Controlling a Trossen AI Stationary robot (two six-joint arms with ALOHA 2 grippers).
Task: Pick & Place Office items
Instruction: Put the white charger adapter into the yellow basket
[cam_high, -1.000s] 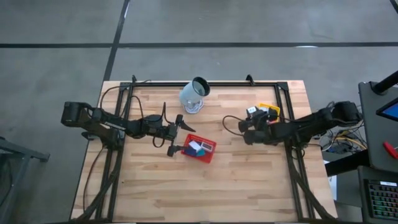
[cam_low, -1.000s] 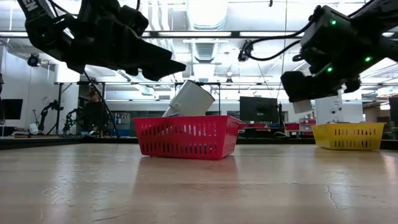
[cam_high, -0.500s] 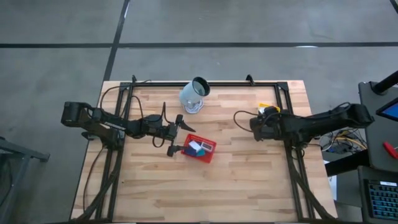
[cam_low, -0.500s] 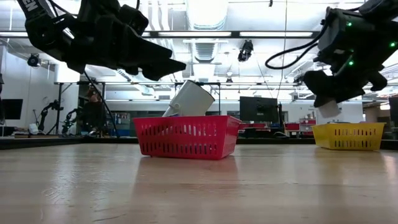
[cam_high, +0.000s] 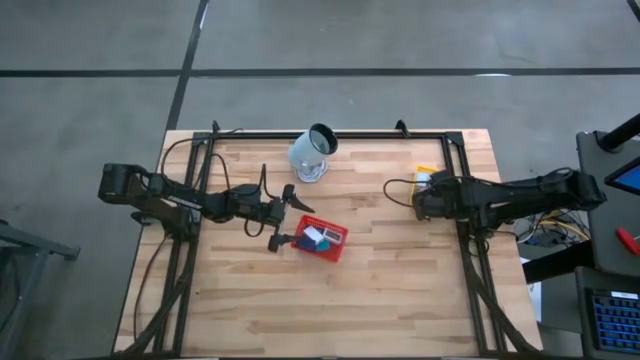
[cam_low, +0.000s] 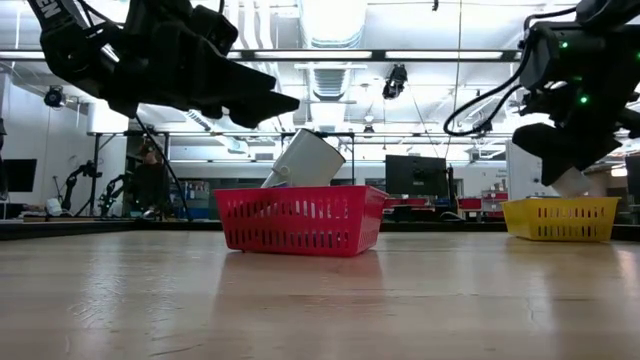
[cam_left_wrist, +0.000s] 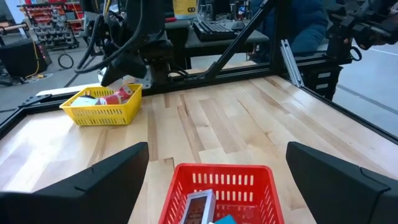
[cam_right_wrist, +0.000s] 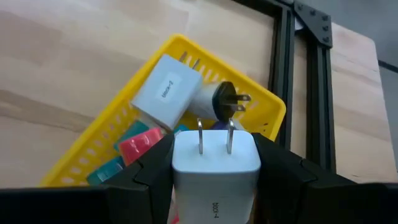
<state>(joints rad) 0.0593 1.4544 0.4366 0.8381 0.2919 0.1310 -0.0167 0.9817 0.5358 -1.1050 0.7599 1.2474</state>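
My right gripper (cam_right_wrist: 214, 171) is shut on a white plug charger (cam_right_wrist: 215, 157) and hangs over the yellow mesh tray (cam_right_wrist: 264, 102) at the table's right; in the low view the charger (cam_low: 572, 183) hangs just above the tray (cam_low: 560, 218). That tray holds another white charger block (cam_right_wrist: 165, 90), a black plug (cam_right_wrist: 219, 102), and pink-red and teal items (cam_right_wrist: 138, 144). My left gripper (cam_high: 285, 220) stands open just left of the red mesh tray (cam_high: 335, 248), which holds white, dark blue and teal items (cam_high: 318, 238). My right gripper pinches the white charger's body by its two opposite sides (cam_right_wrist: 180, 163) between the two fingers (cam_right_wrist: 152, 171). Its fingers slant down from the table's right side. The two metal prongs (cam_right_wrist: 214, 138) stick out past the fingertips. The charger is lifted clear above the yellow tray.
A pale cup (cam_high: 313, 152) lies tipped at the table's far middle, behind the red tray (cam_low: 300, 220) in the low view. Black frame rails (cam_high: 462, 170) run along the table's far, left and right sides. Bare wood lies between the two trays and toward the near edge.
My right gripper has carried the white charger toward the table's right edge and a little down, from just beside the yellow tray to above it, and has tipped its fingers more steeply down. The left arm has kept still.
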